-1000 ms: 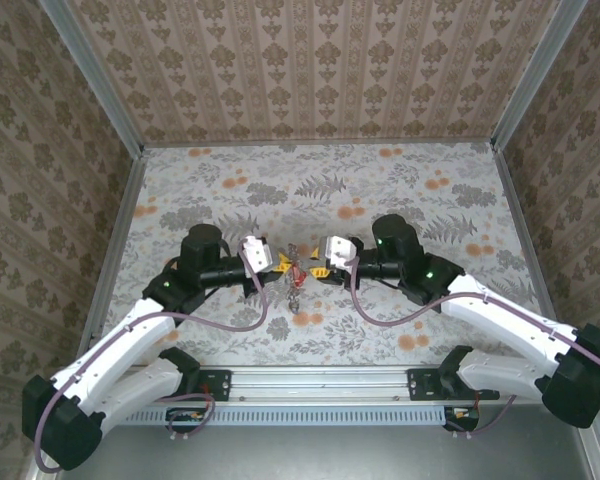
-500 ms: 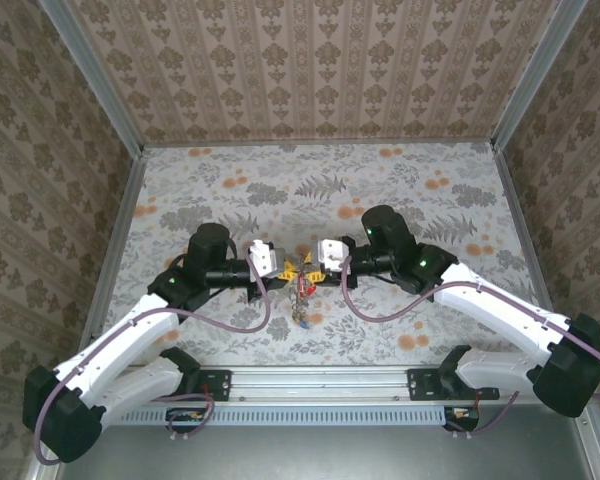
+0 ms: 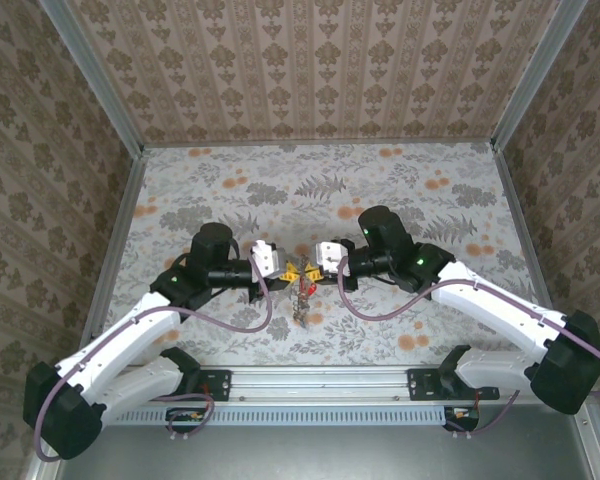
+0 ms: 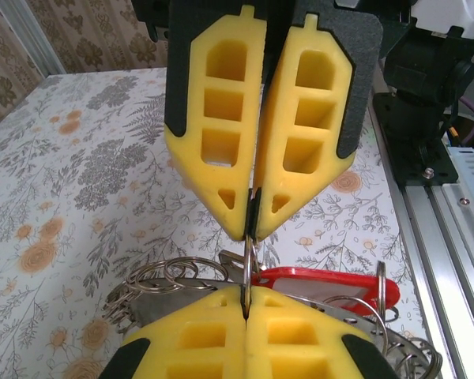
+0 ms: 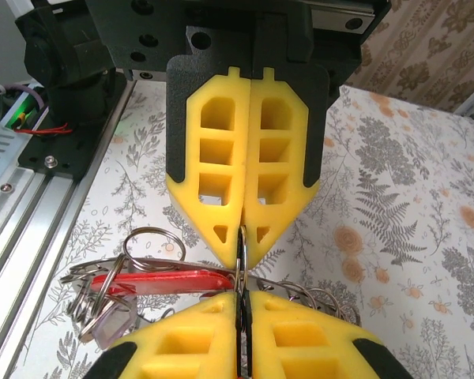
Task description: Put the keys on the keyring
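Your left pincer is clamped tight, its yellow pads pressed together on the thin wire of the keyring, which you see edge-on. Your right pincer faces it tip to tip and is not quite closed on that same ring. The two pairs of yellow tips nearly touch, with only a short run of wire bare between them. The keys bunch just below that meeting point, a tangle of small metal loops and blades, and one long red tag lies crosswise among them. You cannot tell from these views whether the bunch hangs free or brushes the surface.

Out from there, the surface is covered in a pale floral print of grey ferns and orange blooms. The pincers meet near its middle, a little towards the near side. A silver rail runs along the near edge. Brownish patterned wallpaper closes in the back and both sides, with bare metal posts slanting up at the corners.
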`<act>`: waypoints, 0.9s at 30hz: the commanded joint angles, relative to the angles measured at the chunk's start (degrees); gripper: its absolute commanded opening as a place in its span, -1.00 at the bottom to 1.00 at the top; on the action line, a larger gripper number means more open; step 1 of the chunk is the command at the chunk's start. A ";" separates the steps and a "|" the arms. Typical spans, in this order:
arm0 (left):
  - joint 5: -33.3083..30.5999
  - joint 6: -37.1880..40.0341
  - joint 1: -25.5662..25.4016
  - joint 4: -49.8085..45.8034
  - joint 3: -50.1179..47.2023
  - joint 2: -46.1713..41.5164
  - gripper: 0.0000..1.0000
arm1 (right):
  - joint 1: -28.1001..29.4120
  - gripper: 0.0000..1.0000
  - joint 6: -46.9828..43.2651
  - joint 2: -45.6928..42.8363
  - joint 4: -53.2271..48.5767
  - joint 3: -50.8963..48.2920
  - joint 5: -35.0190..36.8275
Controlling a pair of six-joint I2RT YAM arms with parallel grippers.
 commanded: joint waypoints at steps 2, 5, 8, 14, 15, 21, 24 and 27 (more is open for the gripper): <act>2.06 -0.60 -1.34 4.32 2.03 -0.03 -1.00 | 0.73 -0.71 -0.55 0.88 -0.86 1.71 -0.61; 1.59 -0.98 -1.53 5.30 1.71 -0.01 -1.00 | 0.84 -0.66 -0.25 0.88 -0.51 1.30 -1.12; 1.42 -1.35 -1.58 6.31 1.26 -0.02 -1.00 | 0.83 -0.63 -0.06 0.97 -0.18 0.94 -1.20; 0.83 -1.79 -1.69 7.46 0.87 -0.62 -1.00 | 0.72 -0.52 -0.24 0.69 -0.88 0.25 -1.12; 0.90 -1.79 -1.68 7.41 0.80 -0.74 -1.00 | 0.78 -0.53 -0.24 0.70 -0.96 0.23 -0.96; 1.34 -2.11 -1.65 7.48 0.71 -0.89 -1.00 | 0.75 -0.84 0.20 0.40 -0.51 0.32 -1.06; 0.60 -2.72 -1.70 7.49 0.53 -1.06 -1.00 | 0.71 -0.96 0.20 0.07 -0.30 0.30 -0.82; -1.81 -2.67 -1.66 4.75 1.21 -0.92 -0.85 | 0.75 -1.00 -0.60 -0.13 -1.93 1.21 -0.37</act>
